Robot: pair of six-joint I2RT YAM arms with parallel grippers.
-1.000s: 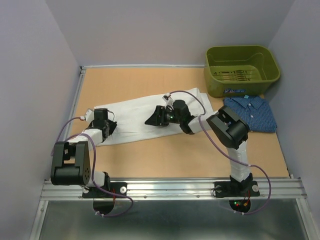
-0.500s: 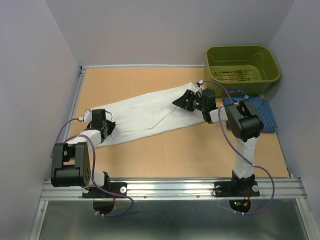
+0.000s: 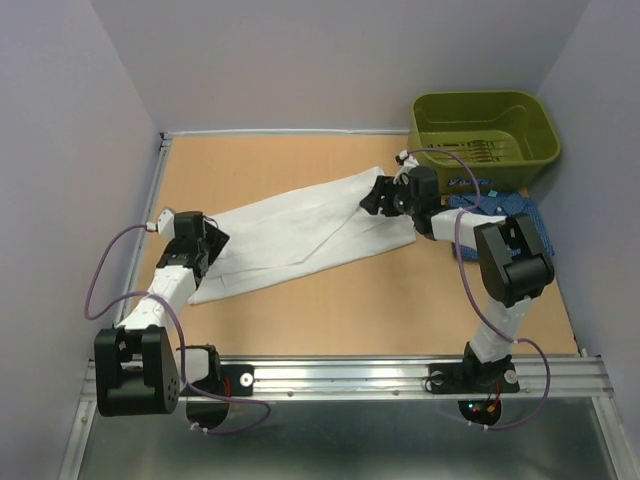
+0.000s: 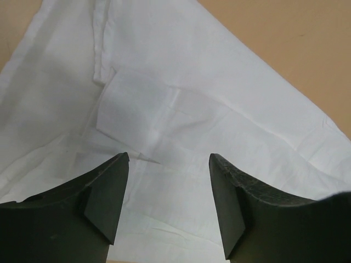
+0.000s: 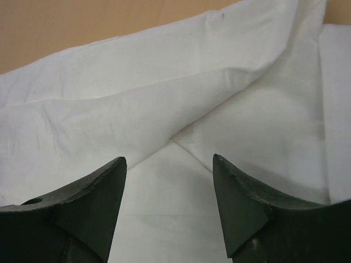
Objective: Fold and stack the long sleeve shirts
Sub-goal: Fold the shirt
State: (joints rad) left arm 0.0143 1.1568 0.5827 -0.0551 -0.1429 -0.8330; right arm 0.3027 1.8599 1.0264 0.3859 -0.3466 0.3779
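Observation:
The white shirt (image 3: pixel 300 228) lies stretched out across the table from lower left to upper right, with a fold line down its middle. It fills the left wrist view (image 4: pixel 181 104) and the right wrist view (image 5: pixel 164 109). The dark blue patterned shirt (image 3: pixel 520 215) lies folded at the right, partly hidden behind the right arm. My left gripper (image 3: pixel 212 240) is open and empty over the white shirt's left end (image 4: pixel 169 164). My right gripper (image 3: pixel 375 197) is open and empty over the white shirt's right end (image 5: pixel 169 164).
An olive-green plastic bin (image 3: pixel 485 140) stands at the back right corner, close behind the blue shirt. Purple walls close in the table on the left, back and right. Bare tabletop (image 3: pixel 350 300) lies in front of the white shirt.
My right gripper moved open and empty from the middle toward the back right over the white shirt. My left arm rose and its gripper opened.

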